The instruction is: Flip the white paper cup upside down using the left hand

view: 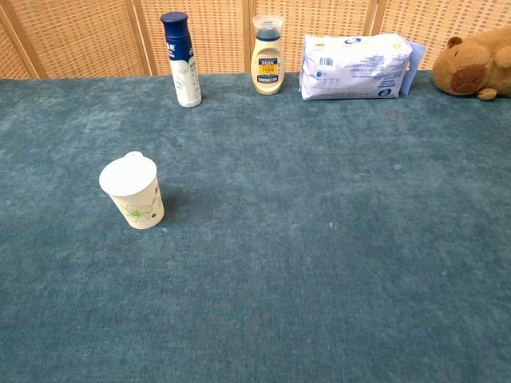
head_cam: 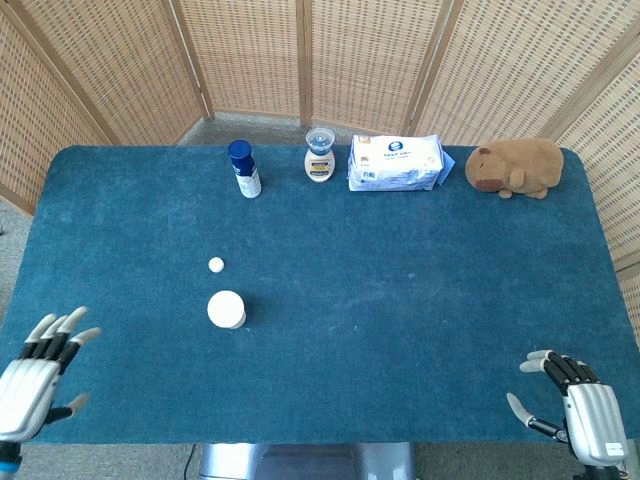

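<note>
At the near left corner the left hand [head_cam: 35, 365] is hovering over the table edge with its fingers spread and holding nothing — a posture that suits a reach just begun, since the cup is well apart from it. At the near right corner the right hand [head_cam: 570, 395] is hovering above the table, fingers loosely apart and empty, parked out of the way of a job that is not its own. The white paper cup [view: 133, 191] is standing upright on the blue table [head_cam: 400, 300], left of the middle, its mouth facing up. Just beyond it a small white cap [head_cam: 216, 265] is lying close enough to be knocked during the turn. Along the far edge, from left to right, a blue-capped bottle [head_cam: 243, 168], a cream bottle [head_cam: 319, 155], a wipes pack [head_cam: 395, 163] and a brown plush toy [head_cam: 515, 167] are sitting well clear — nothing is blocking the path.
</note>
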Available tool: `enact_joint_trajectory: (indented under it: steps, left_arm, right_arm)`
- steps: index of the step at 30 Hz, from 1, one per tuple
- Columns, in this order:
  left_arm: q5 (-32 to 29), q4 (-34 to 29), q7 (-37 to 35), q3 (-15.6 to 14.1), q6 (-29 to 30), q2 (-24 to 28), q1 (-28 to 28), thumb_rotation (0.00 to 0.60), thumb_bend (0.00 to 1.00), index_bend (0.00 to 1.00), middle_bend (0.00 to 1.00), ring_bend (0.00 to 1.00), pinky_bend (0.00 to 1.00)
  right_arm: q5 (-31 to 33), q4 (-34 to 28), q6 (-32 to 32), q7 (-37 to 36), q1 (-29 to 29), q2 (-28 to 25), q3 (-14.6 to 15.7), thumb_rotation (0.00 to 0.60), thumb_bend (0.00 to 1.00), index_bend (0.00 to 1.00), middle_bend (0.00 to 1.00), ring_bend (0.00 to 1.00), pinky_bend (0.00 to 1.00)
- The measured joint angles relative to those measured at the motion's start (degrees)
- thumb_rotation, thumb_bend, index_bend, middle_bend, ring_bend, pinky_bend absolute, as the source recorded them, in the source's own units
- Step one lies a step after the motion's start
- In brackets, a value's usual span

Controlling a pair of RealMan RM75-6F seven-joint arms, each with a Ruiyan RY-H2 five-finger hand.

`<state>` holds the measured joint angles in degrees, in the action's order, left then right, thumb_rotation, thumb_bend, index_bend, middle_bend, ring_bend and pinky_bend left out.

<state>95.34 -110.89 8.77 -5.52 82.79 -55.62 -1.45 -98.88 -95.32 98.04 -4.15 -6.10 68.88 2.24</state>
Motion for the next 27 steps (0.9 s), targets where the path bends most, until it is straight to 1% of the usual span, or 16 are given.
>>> enact_joint_trajectory:
  steps: [6, 10, 13, 19, 27]
  left_arm:
    - [-3.8, -1.3, 4.8, 3.7, -9.3, -0.1, -6.9, 0.600, 0.18, 0.17, 0.04, 0.00, 0.01]
    - [-8.4, -2.5, 11.0, 6.7, -15.8, -1.5, -12.3, 0.600, 0.19, 0.17, 0.04, 0.00, 0.01]
    - [-12.4, -3.2, 16.1, 8.8, -19.5, -3.4, -15.9, 0.600, 0.19, 0.17, 0.04, 0.00, 0.01]
    - [-21.0, -3.4, 25.7, 11.8, -24.6, -8.9, -22.3, 0.600, 0.19, 0.17, 0.04, 0.00, 0.01]
    - [-32.1, -1.9, 36.4, 13.3, -27.6, -16.4, -29.3, 0.600, 0.19, 0.16, 0.03, 0.00, 0.01]
  right_arm:
    - [0.4, 1.3, 2.5, -1.9, -1.7, -0.3, 0.3, 0.426, 0.32, 0.43, 0.37, 0.36, 0.36]
    - [0.6, 1.6, 3.4, -2.6, -2.4, -0.8, 0.4, 0.425, 0.32, 0.43, 0.37, 0.36, 0.36]
    - [0.7, 1.6, 3.6, -2.7, -2.6, -1.1, 0.3, 0.427, 0.32, 0.43, 0.37, 0.36, 0.36]
    - [1.2, 1.8, 4.0, -3.4, -3.0, -1.4, 0.1, 0.428, 0.32, 0.43, 0.37, 0.36, 0.36]
    - [2.2, 2.4, 4.7, -4.2, -3.8, -1.9, -0.2, 0.426, 0.32, 0.43, 0.37, 0.36, 0.36]
